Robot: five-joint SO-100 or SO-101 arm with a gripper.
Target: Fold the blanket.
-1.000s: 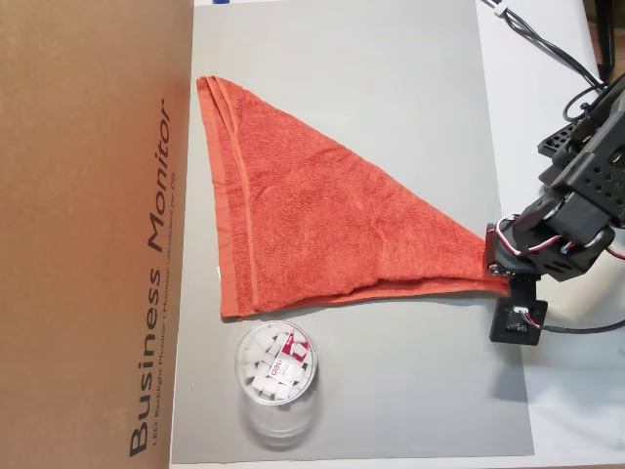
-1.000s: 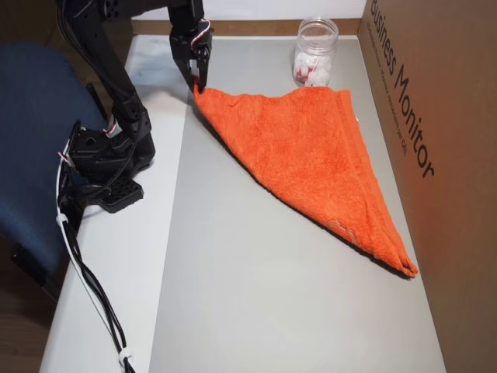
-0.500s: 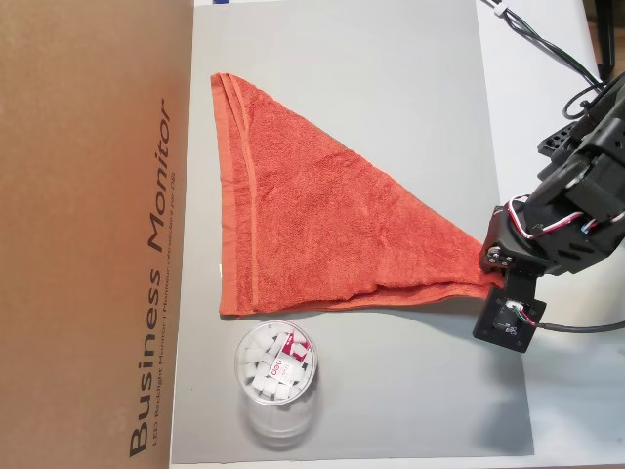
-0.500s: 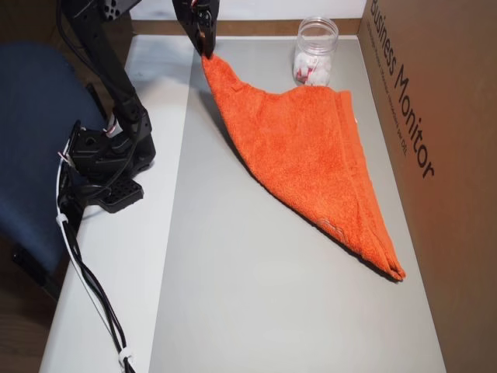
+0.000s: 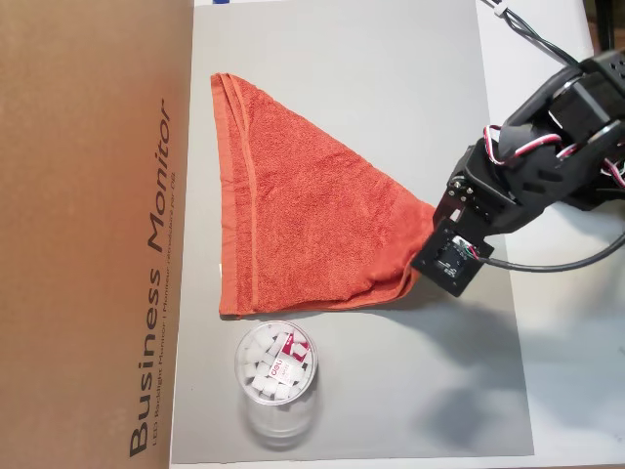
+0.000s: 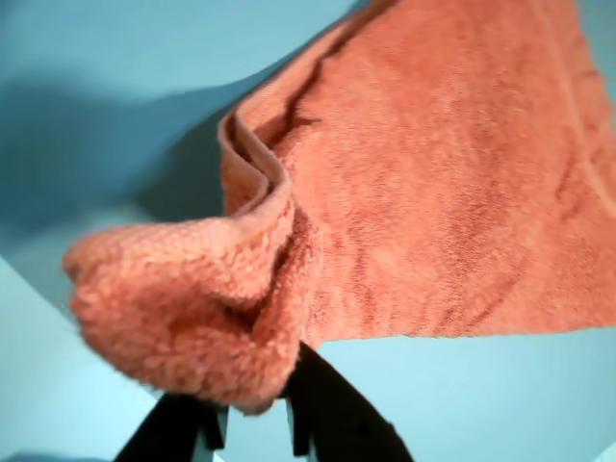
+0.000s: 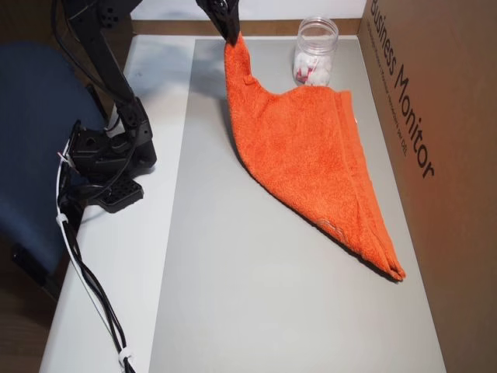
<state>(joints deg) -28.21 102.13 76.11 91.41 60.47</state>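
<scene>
The blanket (image 5: 303,225) is an orange-red terry towel lying on the grey mat (image 5: 391,98) in a triangular shape, its hemmed band along the left side in this overhead view. My gripper (image 5: 433,227) is shut on the blanket's right corner and holds it raised off the mat. In the other overhead view the gripper (image 7: 231,35) is at the top, with the blanket (image 7: 311,148) hanging from it down to the mat. In the wrist view the bunched corner (image 6: 192,308) sits pinched between the black fingers (image 6: 332,414), and the gripper (image 6: 252,409) is at the bottom edge.
A clear jar (image 5: 276,366) of white pieces stands just below the blanket's lower edge; it also shows in the other overhead view (image 7: 316,58). A brown cardboard box (image 5: 88,234) borders the mat's left side. The arm's base (image 7: 105,155) and cables lie beside the mat.
</scene>
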